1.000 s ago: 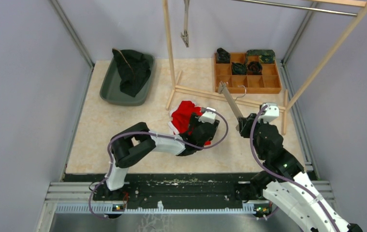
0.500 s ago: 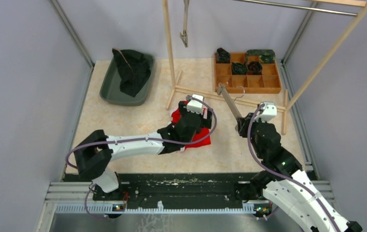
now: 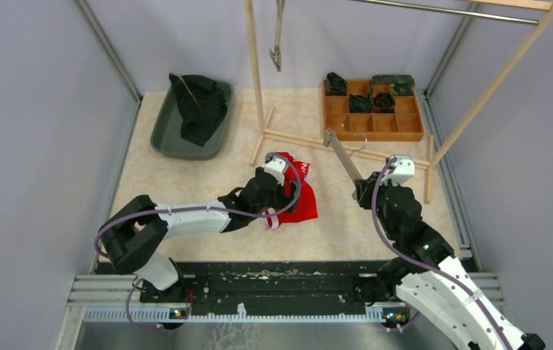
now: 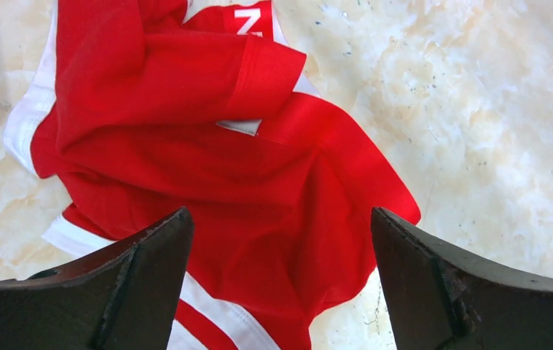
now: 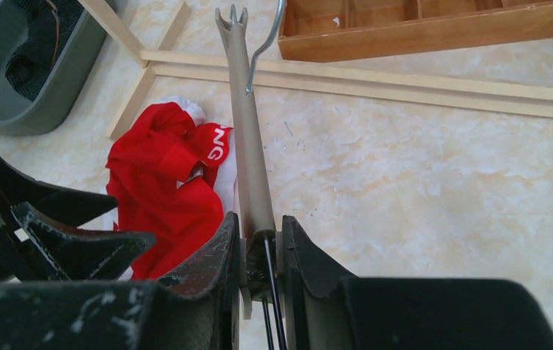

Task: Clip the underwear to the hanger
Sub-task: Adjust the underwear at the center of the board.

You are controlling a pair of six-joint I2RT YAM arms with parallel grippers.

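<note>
While the right gripper (image 5: pixel 259 226) pinches the hanger (image 5: pixel 247 138) tight, the left gripper (image 4: pixel 279 219) hangs wide open, empty, over the underwear (image 4: pixel 186 153): pickup step, next drop and close on cloth.

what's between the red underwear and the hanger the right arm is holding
Only bare tabletop separates the red underwear from the hanger in the right gripper, as the top view shows.
</note>
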